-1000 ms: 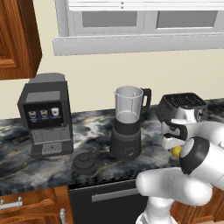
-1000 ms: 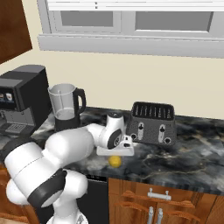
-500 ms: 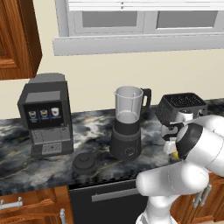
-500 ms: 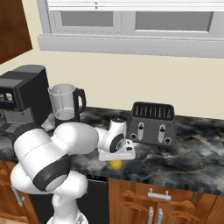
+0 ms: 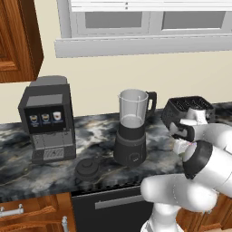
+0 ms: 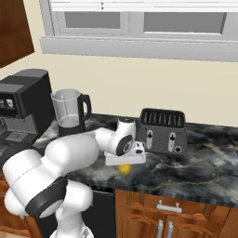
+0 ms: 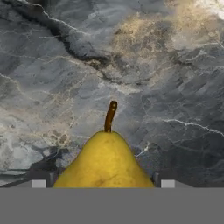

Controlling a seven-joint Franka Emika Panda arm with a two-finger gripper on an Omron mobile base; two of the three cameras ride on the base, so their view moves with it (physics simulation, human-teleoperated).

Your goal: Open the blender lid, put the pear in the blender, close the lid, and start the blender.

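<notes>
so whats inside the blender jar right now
Nothing can be seen in the clear jar of the blender. Its top is open, and the blender lid lies on the counter beside the base. The pear is in the gripper by the toaster.

On the counter [image 5: 13, 167], the coffee machine [image 5: 46, 118] stands left of the blender [image 5: 132, 129], with the toaster [image 6: 163, 131] to the right. The blender lid [image 5: 88, 168] lies on the counter before the blender, to its left. The pear [image 6: 123, 169] is held in front of the toaster, between the fingertips [image 7: 42, 180] of the gripper [image 7: 103, 181].

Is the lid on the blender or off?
Off. The blender jar stands open on top, and the lid lies on the counter beside its base.
</notes>
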